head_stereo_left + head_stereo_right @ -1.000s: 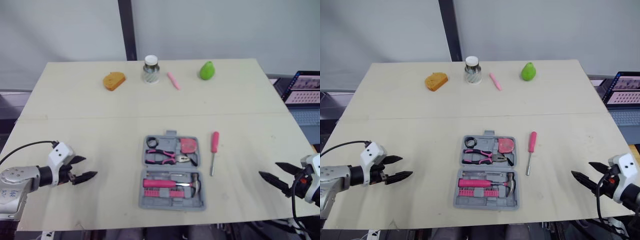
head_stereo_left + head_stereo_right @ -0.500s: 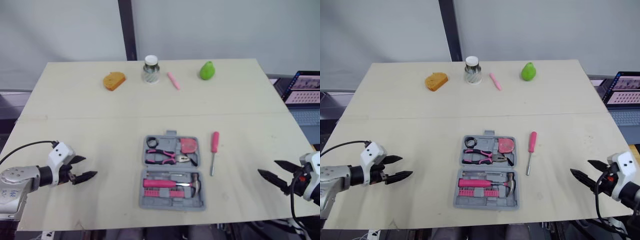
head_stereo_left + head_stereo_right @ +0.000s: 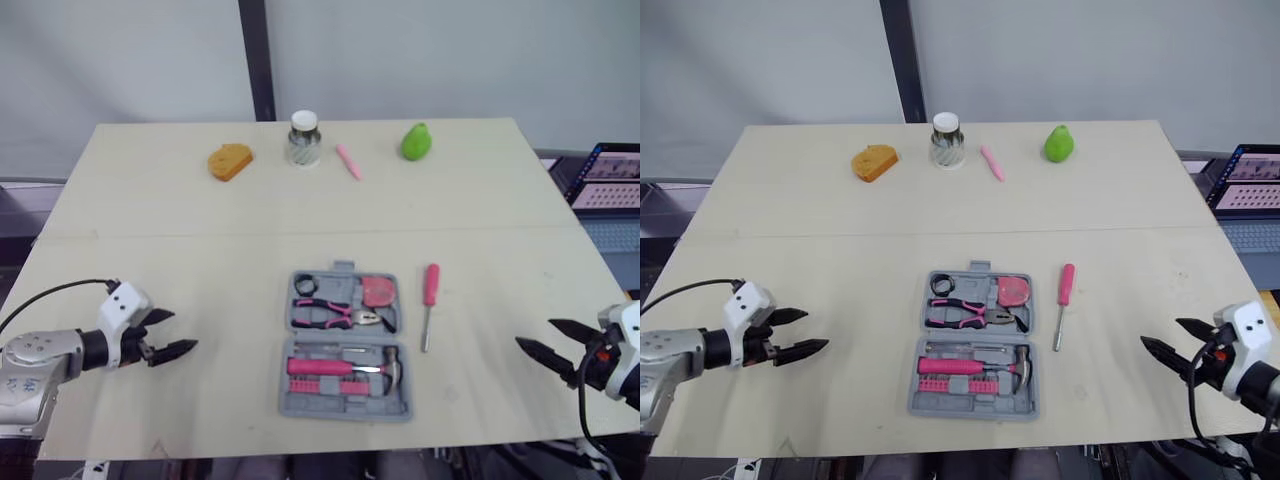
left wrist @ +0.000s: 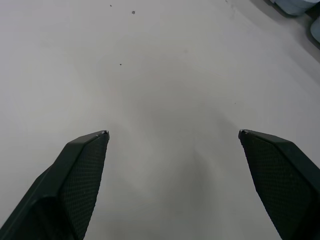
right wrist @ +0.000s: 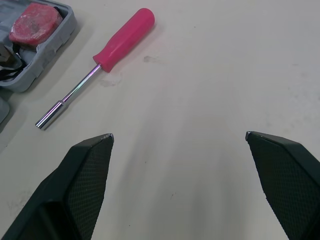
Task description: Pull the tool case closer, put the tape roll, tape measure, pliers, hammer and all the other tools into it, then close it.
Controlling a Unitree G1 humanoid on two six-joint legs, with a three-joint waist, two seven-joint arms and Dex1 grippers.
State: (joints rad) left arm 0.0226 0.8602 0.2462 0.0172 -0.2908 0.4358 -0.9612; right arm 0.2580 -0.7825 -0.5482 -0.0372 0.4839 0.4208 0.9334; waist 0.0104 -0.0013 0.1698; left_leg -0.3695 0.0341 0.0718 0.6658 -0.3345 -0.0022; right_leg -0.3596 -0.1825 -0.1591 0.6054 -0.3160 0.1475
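Note:
The grey tool case [image 3: 345, 345] lies open near the table's front edge, midway between my arms. In it are a black tape roll [image 3: 304, 285], a pink tape measure [image 3: 378, 291], pliers [image 3: 335, 315] and a pink-handled hammer [image 3: 345, 367]. A pink screwdriver [image 3: 429, 300] lies on the table just right of the case, also in the right wrist view as the screwdriver [image 5: 107, 55]. A small pink tool [image 3: 346, 160] lies at the back. My left gripper [image 3: 182, 332] is open and empty, well left of the case. My right gripper [image 3: 534, 333] is open and empty, right of the screwdriver.
Along the back of the table stand an orange sponge-like piece [image 3: 229, 160], a jar [image 3: 302, 140] and a green pear [image 3: 415, 141]. A laptop [image 3: 608, 175] sits beyond the table's right edge. Both grippers hover close to the front edge.

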